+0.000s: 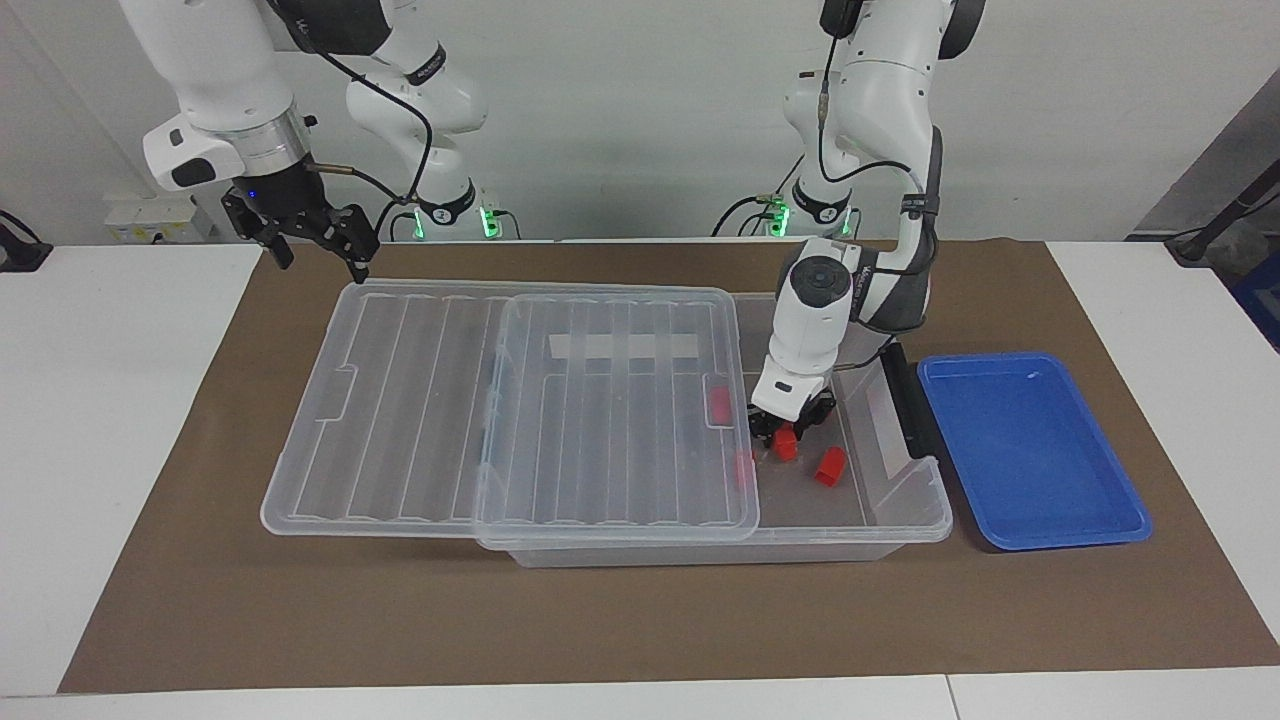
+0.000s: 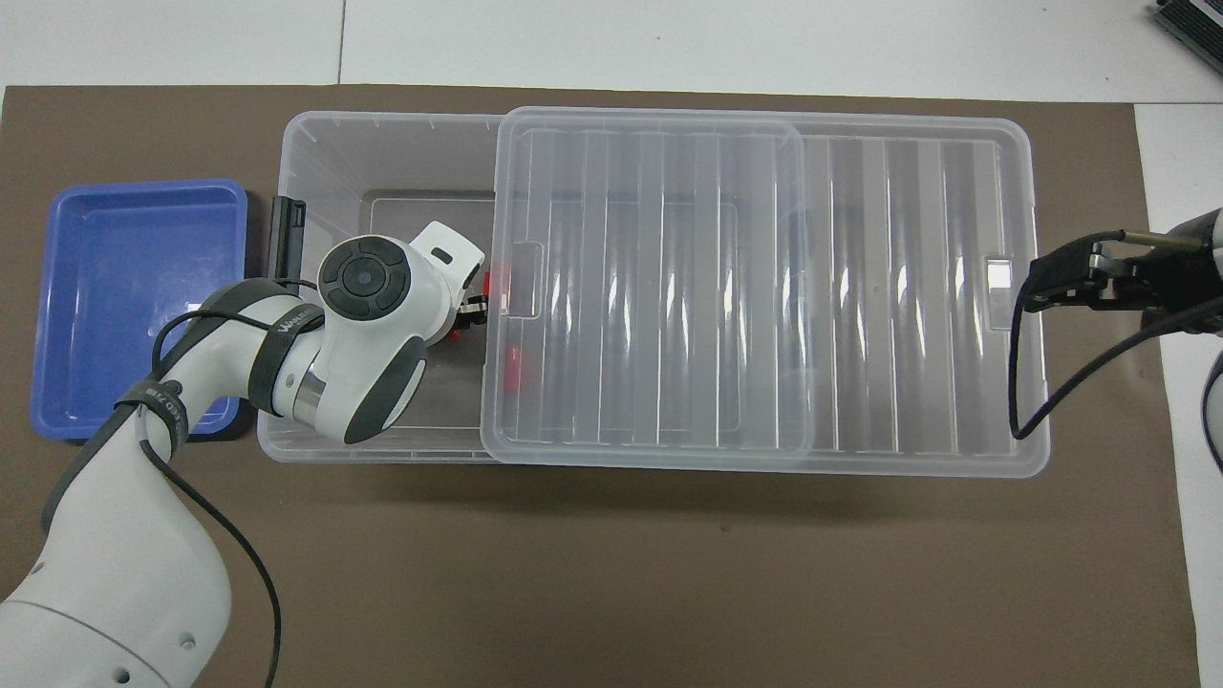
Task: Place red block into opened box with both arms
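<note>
Left gripper (image 1: 788, 428), facing view: lowered inside the uncovered end of the box (image 1: 905, 515), its fingers set around the red block (image 1: 786, 444); whether they press it or stand just clear of it cannot be told. The block sits on the box floor directly under the fingertips. Its long axis and the way it points cannot be made out.

Same view, containers: a second red block (image 1: 830, 466) lies on the floor beside the first, toward the left arm's end. Two more show through the clear lid (image 1: 420, 400), one (image 1: 720, 404) nearer the robots, one (image 1: 743, 468) farther. The lid is slid toward the right arm's end, overhanging the box there. A blue tray (image 1: 1030, 450) lies just beside the box at the left arm's end. The right gripper (image 1: 318, 238), fingers apart and holding nothing, hangs over the lid's corner.

Overhead view: the left arm's wrist covers most of the open end, so only red slivers show at the left gripper (image 2: 470, 311). One block (image 2: 512, 369) appears through the lid's edge. The right gripper (image 2: 1037, 287) waits at the lid's end.
</note>
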Robot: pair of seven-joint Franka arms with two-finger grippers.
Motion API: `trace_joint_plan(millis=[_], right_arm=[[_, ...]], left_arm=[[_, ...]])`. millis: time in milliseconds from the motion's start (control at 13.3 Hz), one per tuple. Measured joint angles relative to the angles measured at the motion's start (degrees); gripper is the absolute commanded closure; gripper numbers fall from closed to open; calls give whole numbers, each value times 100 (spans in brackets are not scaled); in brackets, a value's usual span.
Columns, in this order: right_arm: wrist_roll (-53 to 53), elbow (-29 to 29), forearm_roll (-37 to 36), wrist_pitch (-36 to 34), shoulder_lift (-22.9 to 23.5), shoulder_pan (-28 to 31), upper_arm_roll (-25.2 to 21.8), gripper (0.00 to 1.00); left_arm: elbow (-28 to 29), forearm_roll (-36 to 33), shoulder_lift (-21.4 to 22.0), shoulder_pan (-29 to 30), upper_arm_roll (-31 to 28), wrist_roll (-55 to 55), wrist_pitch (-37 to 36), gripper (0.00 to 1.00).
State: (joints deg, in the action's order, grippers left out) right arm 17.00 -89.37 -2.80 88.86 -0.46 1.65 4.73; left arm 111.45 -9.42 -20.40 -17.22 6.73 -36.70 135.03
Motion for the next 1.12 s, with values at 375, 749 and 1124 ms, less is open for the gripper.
trace_joint_plan(millis=[375, 749, 1124], right_arm=[[0, 2, 6, 0, -3, -12, 35, 0], [0, 2, 6, 0, -4, 22, 15, 0], [0, 2, 6, 0, -4, 22, 15, 0]], left_arm=[[-60, -2, 13, 0, -1, -2, -224, 26], [-768, -6, 184, 1, -12, -2, -1277, 26], [-1343, 126, 541, 57, -116, -15, -2145, 21]])
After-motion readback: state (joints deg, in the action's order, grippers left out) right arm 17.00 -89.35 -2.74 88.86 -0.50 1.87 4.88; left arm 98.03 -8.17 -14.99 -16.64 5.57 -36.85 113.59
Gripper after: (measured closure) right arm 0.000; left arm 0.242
